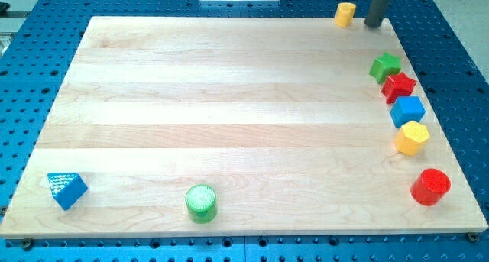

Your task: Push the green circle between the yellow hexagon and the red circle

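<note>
Green circle (201, 202) near bottom edge, left of centre, alone. Blue triangle (66, 189) by bottom-left corner. Yellow hexagon (412, 137) & red circle (430, 187) along right edge, small gap between. Above hexagon: blue cube (407, 111), red star (399, 86), green star (385, 66). Yellow cylinder (345, 14) at top edge, my tip (374, 23) just right of it, apart; touching no block.

The scene is bright and evenly lit, with soft light from above. The board (229, 101) looks pale, with a mild sheen across its middle but no hard glare. Shadows are short and faint, close under each block, for example under the red circle (431, 187) and the green circle (201, 202). Focus is a little soft everywhere. The board's edges look straight.
</note>
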### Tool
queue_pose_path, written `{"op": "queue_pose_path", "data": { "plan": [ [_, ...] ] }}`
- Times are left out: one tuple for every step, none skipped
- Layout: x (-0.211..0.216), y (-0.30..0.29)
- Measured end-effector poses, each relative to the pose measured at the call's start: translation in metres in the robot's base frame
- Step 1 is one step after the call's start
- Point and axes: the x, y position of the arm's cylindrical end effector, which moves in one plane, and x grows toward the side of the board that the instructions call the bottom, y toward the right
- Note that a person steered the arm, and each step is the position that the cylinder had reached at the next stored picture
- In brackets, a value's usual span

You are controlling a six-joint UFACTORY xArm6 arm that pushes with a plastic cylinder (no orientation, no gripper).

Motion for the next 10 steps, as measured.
{"op": "queue_pose_path", "data": {
  "plan": [
    [-0.003, -0.025],
    [0.021, -0.107],
    [0.14, -0.2],
    [0.117, -0.246],
    [0.059, -0.257],
    [0.053, -0.282],
    [0.1, -0.327],
    [0.169, -0.353],
    [0.259, -0.353],
    [0.352, -0.36]
  ]
}}
